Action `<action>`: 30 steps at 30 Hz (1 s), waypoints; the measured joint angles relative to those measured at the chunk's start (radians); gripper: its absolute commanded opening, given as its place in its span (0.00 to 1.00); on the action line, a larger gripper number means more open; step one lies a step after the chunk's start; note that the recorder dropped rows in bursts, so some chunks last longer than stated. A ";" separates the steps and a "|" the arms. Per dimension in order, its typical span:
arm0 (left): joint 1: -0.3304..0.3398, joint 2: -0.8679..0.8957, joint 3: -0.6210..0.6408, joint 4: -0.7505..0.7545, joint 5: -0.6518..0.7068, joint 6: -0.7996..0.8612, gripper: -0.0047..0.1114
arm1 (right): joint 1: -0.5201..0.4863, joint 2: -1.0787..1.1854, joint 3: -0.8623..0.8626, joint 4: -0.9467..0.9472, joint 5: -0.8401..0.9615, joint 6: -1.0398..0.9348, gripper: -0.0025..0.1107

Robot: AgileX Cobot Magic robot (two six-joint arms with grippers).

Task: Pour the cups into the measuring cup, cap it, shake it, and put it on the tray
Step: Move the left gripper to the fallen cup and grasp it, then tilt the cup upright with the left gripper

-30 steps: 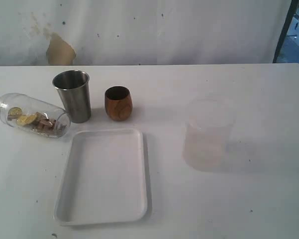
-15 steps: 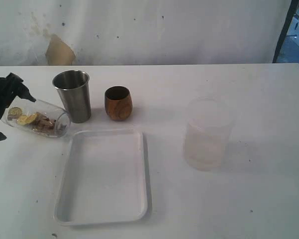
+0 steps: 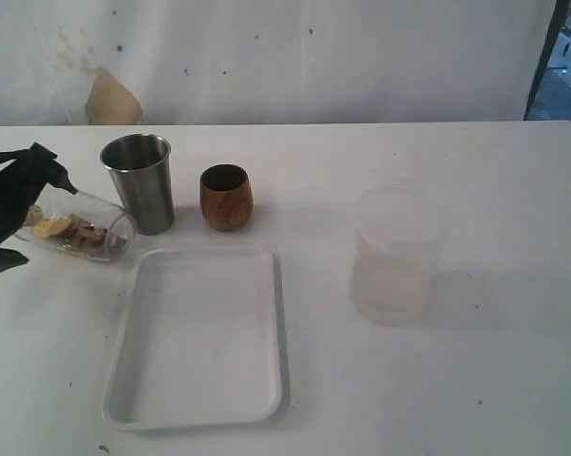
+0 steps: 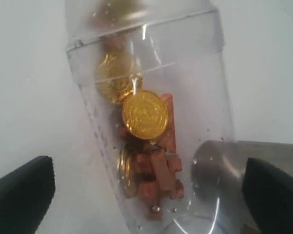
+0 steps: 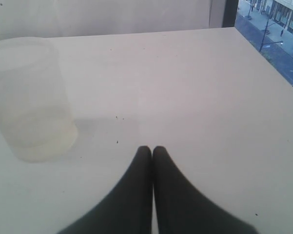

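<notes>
Two black fingertips (image 4: 19, 195) of the left gripper (image 4: 146, 195) stand wide apart, one on each side of the measuring cup (image 4: 151, 122). Bare table shows between the cup and one fingertip. The cup lies on its side on the white table (image 3: 513, 190), holding gold coins (image 4: 145, 114) and brown chunks (image 4: 153, 170). The embossing on the coins is too blurred to read.

In the exterior view the left arm reaches in low from the left edge, its gripper over the cup's left end. The cup's other end lies beside the upright steel tumbler (image 3: 141, 180), just off the far left corner of the tray (image 3: 199, 351). The wood-grain cup (image 3: 226, 198) stands upright beside the tumbler.

The right gripper (image 5: 148, 148) has its jaws pressed together on nothing, above bare table near the frosted container (image 3: 397, 252).
</notes>
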 measured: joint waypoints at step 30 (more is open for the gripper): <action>-0.002 0.167 -0.070 -0.009 -0.128 0.041 0.94 | 0.000 0.000 0.000 0.000 0.000 0.002 0.02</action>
